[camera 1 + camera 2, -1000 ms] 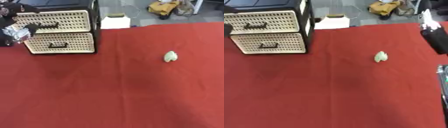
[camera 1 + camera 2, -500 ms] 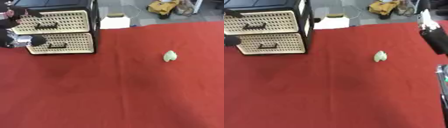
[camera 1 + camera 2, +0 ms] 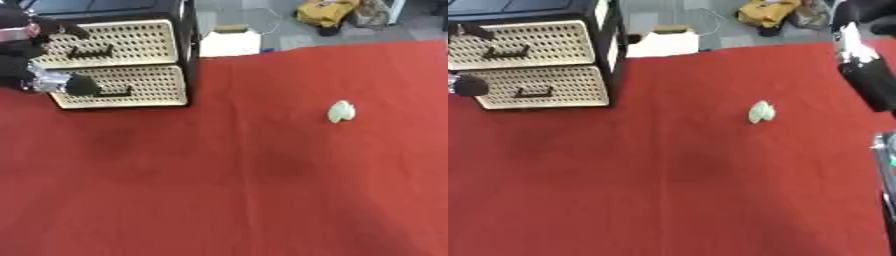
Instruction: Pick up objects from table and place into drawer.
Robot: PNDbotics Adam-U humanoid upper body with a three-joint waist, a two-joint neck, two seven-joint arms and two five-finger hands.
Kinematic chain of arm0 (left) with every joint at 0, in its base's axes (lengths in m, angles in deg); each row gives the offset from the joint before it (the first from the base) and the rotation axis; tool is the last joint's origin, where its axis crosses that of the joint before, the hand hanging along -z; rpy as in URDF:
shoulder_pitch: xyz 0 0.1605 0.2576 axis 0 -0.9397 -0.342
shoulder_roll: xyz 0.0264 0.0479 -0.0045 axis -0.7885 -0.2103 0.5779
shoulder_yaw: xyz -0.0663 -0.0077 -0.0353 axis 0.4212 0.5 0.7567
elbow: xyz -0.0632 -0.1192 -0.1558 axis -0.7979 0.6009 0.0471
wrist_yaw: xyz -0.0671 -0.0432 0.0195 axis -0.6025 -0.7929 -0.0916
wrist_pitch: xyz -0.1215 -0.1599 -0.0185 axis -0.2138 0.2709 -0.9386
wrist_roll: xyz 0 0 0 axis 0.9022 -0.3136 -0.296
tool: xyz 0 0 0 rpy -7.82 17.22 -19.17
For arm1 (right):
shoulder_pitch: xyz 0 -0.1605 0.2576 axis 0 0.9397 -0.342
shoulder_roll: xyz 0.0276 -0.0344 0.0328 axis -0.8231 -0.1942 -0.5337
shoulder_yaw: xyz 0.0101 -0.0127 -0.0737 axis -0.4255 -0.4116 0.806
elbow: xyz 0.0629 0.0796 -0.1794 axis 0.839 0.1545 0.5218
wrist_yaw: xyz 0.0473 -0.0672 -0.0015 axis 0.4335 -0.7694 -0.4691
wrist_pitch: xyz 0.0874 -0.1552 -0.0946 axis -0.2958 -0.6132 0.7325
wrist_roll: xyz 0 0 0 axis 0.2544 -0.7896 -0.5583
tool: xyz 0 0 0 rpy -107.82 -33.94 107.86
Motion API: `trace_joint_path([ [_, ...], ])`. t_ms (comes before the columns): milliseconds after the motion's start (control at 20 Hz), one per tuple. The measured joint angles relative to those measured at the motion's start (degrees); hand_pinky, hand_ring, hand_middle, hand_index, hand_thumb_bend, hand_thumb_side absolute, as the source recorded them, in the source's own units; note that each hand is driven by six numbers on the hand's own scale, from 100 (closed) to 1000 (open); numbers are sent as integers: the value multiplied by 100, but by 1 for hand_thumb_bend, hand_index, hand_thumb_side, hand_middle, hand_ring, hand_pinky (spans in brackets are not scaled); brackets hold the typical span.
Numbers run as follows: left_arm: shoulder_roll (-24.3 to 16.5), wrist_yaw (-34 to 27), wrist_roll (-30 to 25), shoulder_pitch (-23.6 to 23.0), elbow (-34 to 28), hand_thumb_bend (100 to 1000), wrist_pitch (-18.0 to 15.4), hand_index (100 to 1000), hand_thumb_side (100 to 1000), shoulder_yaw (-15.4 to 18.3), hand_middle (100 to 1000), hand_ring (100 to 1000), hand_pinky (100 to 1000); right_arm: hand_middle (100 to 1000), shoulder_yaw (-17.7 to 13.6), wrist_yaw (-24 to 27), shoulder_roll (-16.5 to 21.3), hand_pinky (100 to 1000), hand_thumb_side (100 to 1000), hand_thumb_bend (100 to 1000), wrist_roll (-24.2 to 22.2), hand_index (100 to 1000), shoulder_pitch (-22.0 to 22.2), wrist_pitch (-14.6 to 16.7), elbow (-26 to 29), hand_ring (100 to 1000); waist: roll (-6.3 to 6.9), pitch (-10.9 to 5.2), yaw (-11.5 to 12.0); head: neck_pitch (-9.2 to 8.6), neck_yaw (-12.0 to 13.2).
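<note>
A black cabinet (image 3: 186,30) with two cream perforated drawers stands at the table's far left. My left hand (image 3: 33,65), black and silver, is nearly closed in front of the drawer fronts. One fingertip (image 3: 83,85) lies just left of the lower drawer's dark handle (image 3: 115,92), and another finger reaches over the upper drawer (image 3: 122,42). A small pale green object (image 3: 341,111) lies alone on the red cloth (image 3: 227,180), far right of the cabinet. Part of my right arm (image 3: 870,75) shows at the right edge, above and right of the object; its hand is not clear.
Beyond the table's far edge sit a white box (image 3: 229,44) and a yellow bag (image 3: 328,11) on the floor. The red cloth runs from the cabinet to the near edge. A grey part (image 3: 886,170) shows at the lower right edge.
My left hand has slid right and a little down across the drawer fronts, its fingertip now close to the lower handle. The pale green object and right arm have stayed put.
</note>
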Motion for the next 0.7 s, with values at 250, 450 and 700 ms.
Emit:
trace_joint_path([
  [250,125,189,22,103,277,798,29,943,1000,-62,100,100,100,545,-16,0,0,698,695,326,24,805,-3,-12,0,813,-1,28,3,0,58],
  [450,199,326,89,131,413,793,68,939,1000,-97,100,100,100,545,-17,0,0,698,695,326,28,806,-3,-12,0,814,-1,38,9,-4,142],
  [700,246,558,225,179,532,786,159,969,1000,-98,100,100,100,544,-17,1,0,699,696,327,28,806,-3,-12,0,815,0,57,11,-55,201],
])
